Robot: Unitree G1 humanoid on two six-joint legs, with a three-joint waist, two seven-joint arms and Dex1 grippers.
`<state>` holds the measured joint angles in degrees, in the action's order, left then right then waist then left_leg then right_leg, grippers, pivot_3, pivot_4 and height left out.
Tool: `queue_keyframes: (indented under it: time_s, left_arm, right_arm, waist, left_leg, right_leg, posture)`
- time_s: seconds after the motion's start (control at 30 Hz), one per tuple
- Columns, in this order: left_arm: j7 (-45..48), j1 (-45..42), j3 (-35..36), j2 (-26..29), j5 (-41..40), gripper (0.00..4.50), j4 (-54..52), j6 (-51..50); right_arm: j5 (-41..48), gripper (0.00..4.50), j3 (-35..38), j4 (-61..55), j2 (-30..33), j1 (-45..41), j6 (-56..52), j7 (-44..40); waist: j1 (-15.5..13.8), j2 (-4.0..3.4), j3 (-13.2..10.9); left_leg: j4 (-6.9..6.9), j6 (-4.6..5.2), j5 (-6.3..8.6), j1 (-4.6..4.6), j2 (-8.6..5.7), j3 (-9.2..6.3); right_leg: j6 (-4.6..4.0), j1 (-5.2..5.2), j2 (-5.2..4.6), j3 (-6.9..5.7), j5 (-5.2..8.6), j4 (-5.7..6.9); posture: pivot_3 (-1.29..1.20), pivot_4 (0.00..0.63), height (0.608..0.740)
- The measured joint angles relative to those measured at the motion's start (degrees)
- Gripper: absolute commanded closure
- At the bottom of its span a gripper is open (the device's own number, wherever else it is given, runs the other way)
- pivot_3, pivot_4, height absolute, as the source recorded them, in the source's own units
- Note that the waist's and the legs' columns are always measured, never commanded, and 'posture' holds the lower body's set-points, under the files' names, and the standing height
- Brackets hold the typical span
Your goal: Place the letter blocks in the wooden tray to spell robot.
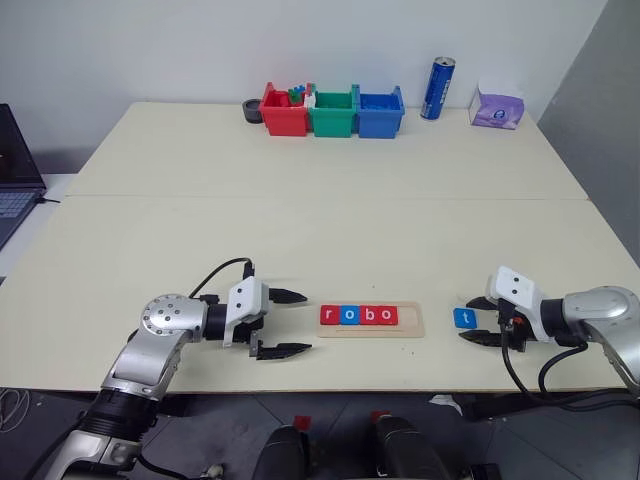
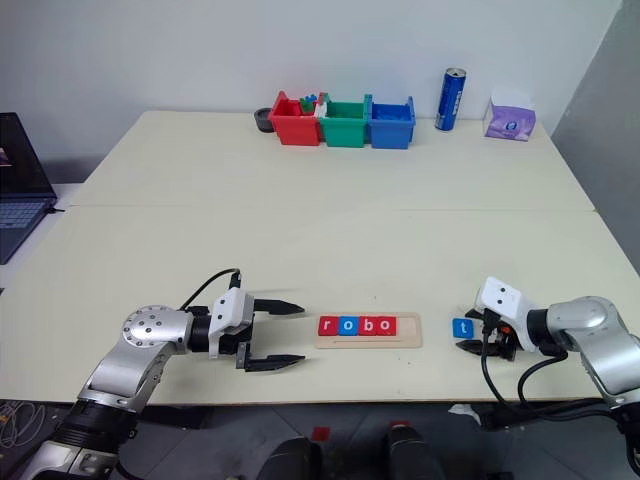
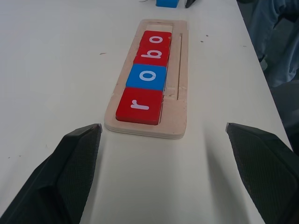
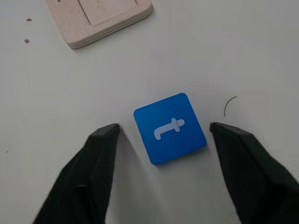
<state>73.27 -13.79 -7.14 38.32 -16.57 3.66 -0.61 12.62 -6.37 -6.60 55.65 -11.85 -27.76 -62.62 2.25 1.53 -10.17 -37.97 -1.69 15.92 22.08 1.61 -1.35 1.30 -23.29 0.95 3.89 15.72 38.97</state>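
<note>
Pale wood: the wooden tray (image 1: 371, 321), long and narrow, is laid flat on the cream table (image 1: 330, 220) between the two grippers. Four letter blocks (image 3: 145, 77) are seated in it in a row, touching one another: a red r (image 3: 139, 106), a blue o (image 3: 147, 77), a red b (image 3: 153, 54) and a red o (image 3: 157, 39). The slot at the tray's right end is seen bare.

Blue tile, letter t (image 4: 170, 128): it is laid flat on the table just beyond the tray's right end, apart from the wood. It is straddled by the right gripper (image 4: 163, 135), one black fingertip at each side. The fingers are spread, a narrow gap of table is seen between each tip and the tile's edges, and the tile is not gripped.

Left gripper (image 1: 283, 323): it is held just off the tray's left end, pointed along the row toward the r. Its two black fingers are spread wide and nothing is held between them.

Far edge of the table, well beyond both grippers: a red bin (image 1: 284, 112), a green bin (image 1: 332, 113) and a blue bin (image 1: 380, 113) are set side by side, touching. A blue can (image 1: 437, 89) is stood upright to their right, a purple tissue pack (image 1: 497, 108) further right. A laptop (image 1: 15, 170) is seen at the table's left.
</note>
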Motion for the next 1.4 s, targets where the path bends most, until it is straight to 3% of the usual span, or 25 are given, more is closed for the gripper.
queue_keyframes:
  time_s: [0.07,0.1,0.33,0.53,1.03,1.4]
  left_arm:
    - [0.0,0.0,0.0,0.1,0.0,0.0,-0.2,-0.1]
    - [0.0,0.1,0.0,0.1,0.0,0.0,-0.5,-0.2]
    - [-0.2,0.2,0.0,0.3,-0.1,0.0,-2.9,-1.8]
    - [-0.2,0.2,0.1,0.5,-0.1,0.0,-3.5,-2.6]
    - [-0.2,2.0,0.2,0.3,0.1,0.0,0.1,1.9]
    - [-0.7,2.2,0.2,0.1,0.2,0.0,0.2,2.3]
  right_arm:
    - [0.2,3.0,0.0,0.2,-0.7,-0.2,-0.2,0.0]
    - [0.3,3.04,0.1,0.1,-0.8,-0.2,-0.3,0.0]
    - [2.1,3.04,0.1,-4.7,-0.6,-0.3,-1.7,-1.5]
    - [2.0,3.04,-3.8,-13.6,-2.9,-6.0,-6.2,-0.5]
    - [-5.0,3.04,-14.5,-8.9,-5.0,-13.3,-7.7,-1.1]
    - [-6.9,3.04,-15.2,-8.4,-5.5,-14.5,-6.8,-2.7]
  waist:
    - [0.0,0.0,0.0]
    - [0.0,0.0,0.0]
    - [-0.1,-0.01,0.0]
    - [-0.1,-0.01,0.0]
    - [-0.5,-0.02,0.0]
    - [-0.4,-0.02,0.0]
  left_leg:
    - [0.0,0.0,0.0,0.0,0.0,-0.01]
    - [0.0,0.0,0.0,0.0,0.0,-0.01]
    - [0.0,0.0,0.0,0.0,0.01,-0.04]
    - [-0.02,0.0,0.0,-0.03,0.03,-0.08]
    - [-0.02,0.0,0.0,0.0,0.01,-0.08]
    - [-0.02,0.0,0.0,0.0,0.02,-0.08]
  right_leg:
    - [0.0,0.0,0.0,0.0,0.0,0.0]
    - [-0.01,0.0,0.0,0.0,0.0,0.0]
    - [0.0,0.0,0.0,0.0,0.0,0.02]
    - [0.03,0.0,0.01,-0.04,0.01,0.03]
    - [-0.17,0.0,-0.03,-0.08,-0.1,0.02]
    - [-0.23,0.0,-0.03,-0.11,-0.13,0.02]
  posture:
    - [0.0,0.15,0.74]
    - [0.0,0.15,0.74]
    - [0.0,0.15,0.74]
    - [0.0,0.15,0.74]
    - [0.0,0.15,0.74]
    - [0.0,0.15,0.74]
